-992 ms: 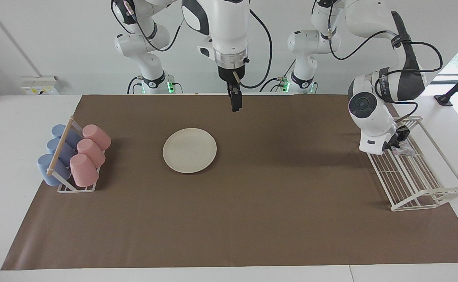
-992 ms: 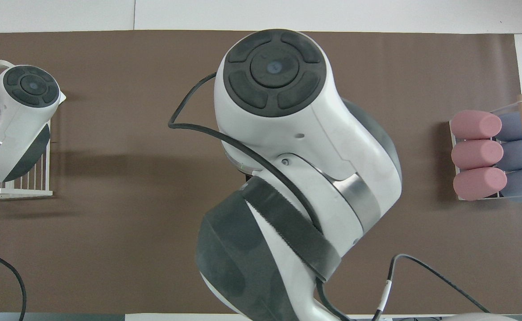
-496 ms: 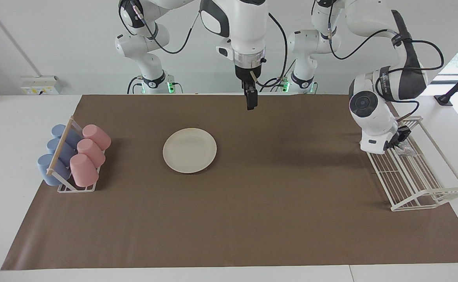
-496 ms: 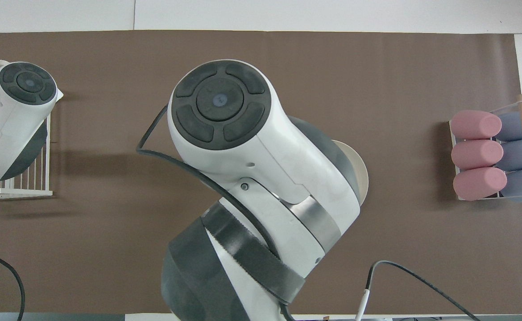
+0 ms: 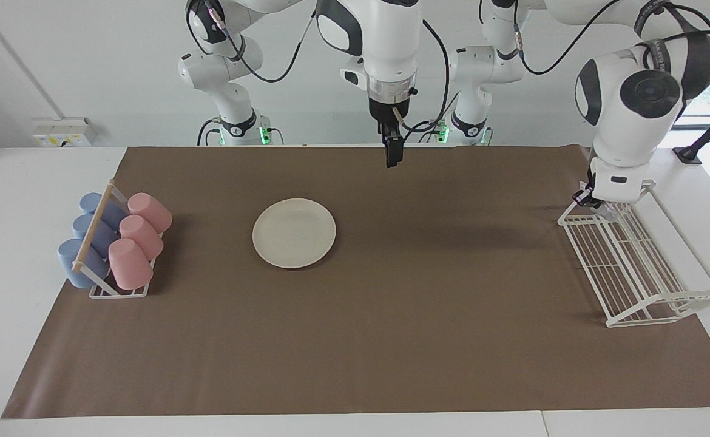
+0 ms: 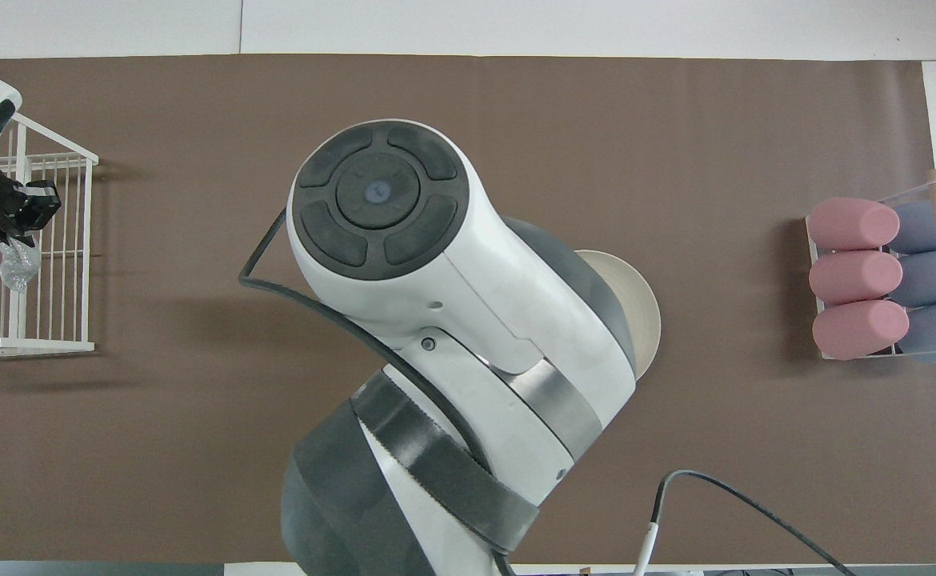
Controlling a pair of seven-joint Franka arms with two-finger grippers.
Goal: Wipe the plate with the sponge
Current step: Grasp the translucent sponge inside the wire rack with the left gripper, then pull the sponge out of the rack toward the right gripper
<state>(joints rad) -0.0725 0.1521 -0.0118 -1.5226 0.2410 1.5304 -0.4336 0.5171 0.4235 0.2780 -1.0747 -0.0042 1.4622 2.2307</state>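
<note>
The cream plate (image 5: 294,233) lies flat on the brown mat; in the overhead view only its edge (image 6: 642,308) shows from under the right arm. My left gripper (image 5: 601,204) hangs over the middle of the white wire rack (image 5: 640,267), shut on the silvery sponge (image 5: 608,211). It holds the sponge just above the rack's wires. In the overhead view the sponge (image 6: 17,268) hangs below the left gripper (image 6: 10,234). My right gripper (image 5: 393,153) waits in the air over the middle of the mat; it is hidden in the overhead view.
A cup rack (image 5: 115,243) with pink and blue cups lying on their sides stands at the right arm's end of the table, also in the overhead view (image 6: 884,276). The wire rack (image 6: 28,320) is at the left arm's end.
The left arm has risen and turned, lifting the sponge off the rack's wires. The right arm has moved toward the left arm's end, uncovering the plate's edge from above.
</note>
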